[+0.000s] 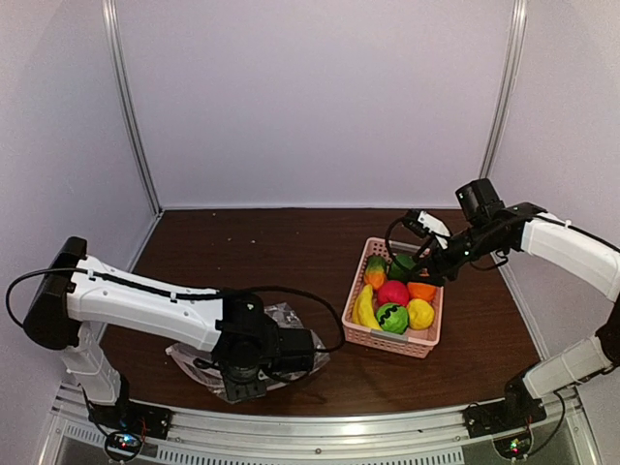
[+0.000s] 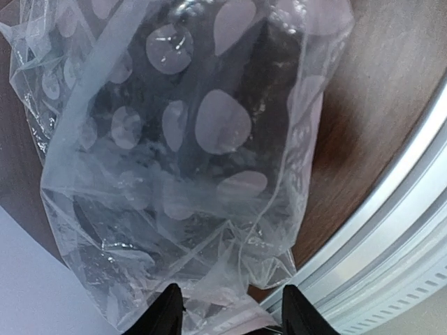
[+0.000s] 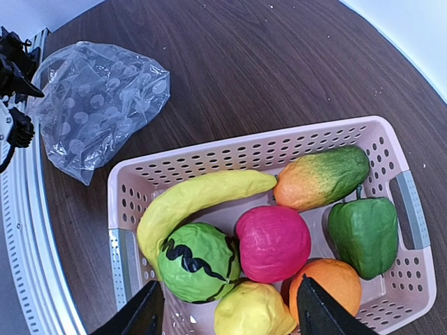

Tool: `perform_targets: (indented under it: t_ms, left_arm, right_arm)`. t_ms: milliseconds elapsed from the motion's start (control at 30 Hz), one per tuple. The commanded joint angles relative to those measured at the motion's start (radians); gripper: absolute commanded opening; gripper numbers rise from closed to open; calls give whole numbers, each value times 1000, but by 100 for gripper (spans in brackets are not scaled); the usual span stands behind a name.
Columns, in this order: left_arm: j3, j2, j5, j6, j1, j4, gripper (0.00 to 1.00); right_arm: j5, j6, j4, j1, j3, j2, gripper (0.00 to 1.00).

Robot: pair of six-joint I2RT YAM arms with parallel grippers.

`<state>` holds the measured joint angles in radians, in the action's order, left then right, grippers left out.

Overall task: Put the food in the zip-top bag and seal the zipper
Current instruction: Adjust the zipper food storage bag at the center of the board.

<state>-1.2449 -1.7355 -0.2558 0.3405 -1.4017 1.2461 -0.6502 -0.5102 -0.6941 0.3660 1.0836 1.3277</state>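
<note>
Clear dotted plastic fills the left wrist view: the zip-top bag (image 2: 195,139) lies crumpled on the dark table (image 1: 291,252), lower left of centre in the overhead view. It sits straight ahead of the left gripper (image 2: 234,310), whose fingers stand apart with the bag's near edge between them. I cannot tell whether they touch it, and I cannot pick out the zipper. To the right, well apart from the bag, the pink basket (image 1: 392,341) holds all the food (image 3: 272,243). The right gripper (image 3: 230,317) hovers above it, fingers spread and empty, with the lemon (image 3: 251,310) directly below. The banana (image 3: 195,199) runs roughly front to back. The right arm is plainly nearer the food.
</note>
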Motion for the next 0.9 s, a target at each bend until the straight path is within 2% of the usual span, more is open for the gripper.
perform_targets:
  t_ms: [0, 67, 200, 467, 600, 633, 733, 800, 867]
  left_arm:
    - [-20, -5, -101, 36, -1, 4, 49]
    - [-36, -22, -122, 26, -2, -34, 48]
    - [-67, -86, -169, 10, 11, -116, 36]
    - [-116, -108, -118, 71, 255, -376, 26]
    - [-139, -122, 33, 23, 393, -609, 22]
    - [-159, -144, 64, 13, 426, -651, 24]
    - [-266, -225, 99, -58, 483, -692, 40]
    - [-345, -242, 77, -113, 486, -649, 51]
    - [-410, -228, 49, -156, 486, -553, 56]
  right_arm:
    - [-15, -9, -17, 14, -4, -10, 66]
    - [-17, -8, -19, 15, -4, -2, 65]
    - [-23, -1, -18, 16, 1, 5, 65]
    - [-17, 1, -44, 15, 31, 8, 65]
    - [-8, 19, -26, 16, 39, 7, 65]
    - [-7, 24, -25, 16, 47, 12, 65]
    - [-6, 30, -44, 16, 73, 34, 65]
    - [-8, 28, -59, 15, 84, 40, 65]
    - [-10, 24, -71, 15, 88, 33, 65]
